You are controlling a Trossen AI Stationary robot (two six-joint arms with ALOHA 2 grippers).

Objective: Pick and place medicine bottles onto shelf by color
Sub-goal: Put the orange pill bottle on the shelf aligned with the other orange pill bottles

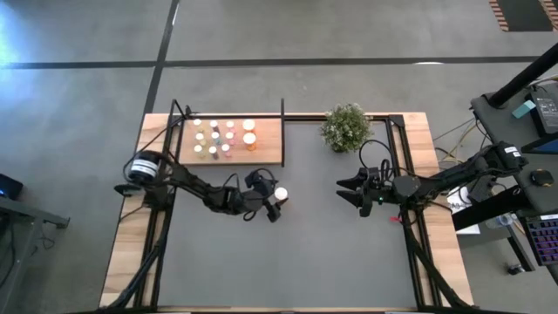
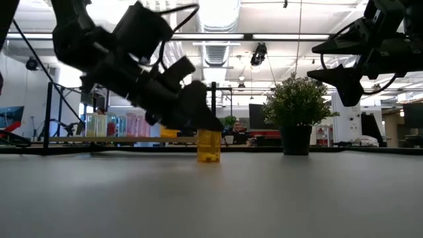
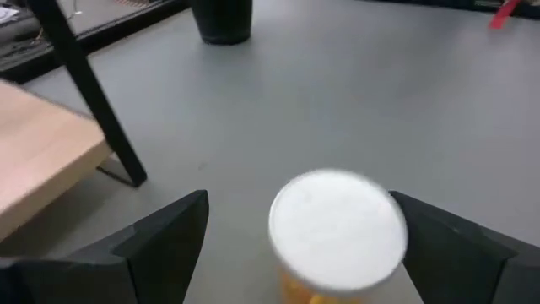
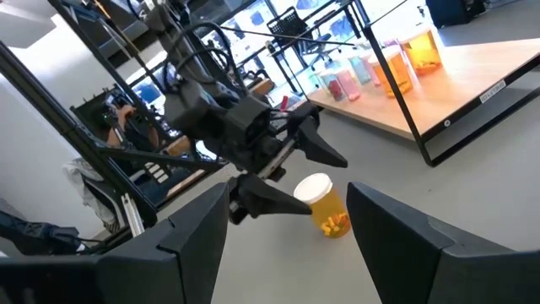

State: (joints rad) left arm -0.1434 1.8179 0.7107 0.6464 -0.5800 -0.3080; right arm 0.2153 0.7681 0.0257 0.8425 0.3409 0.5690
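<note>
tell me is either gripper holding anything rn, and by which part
Nothing is held. The left gripper is open around the orange bottle standing on the table, fingers apart from it. The right gripper hangs open and empty.

Orange white-capped bottle (image 1: 280,194) is standing upright on the tabletop, apart from the shelf (image 1: 266,150) holding the other bottles (image 1: 223,137).
</note>
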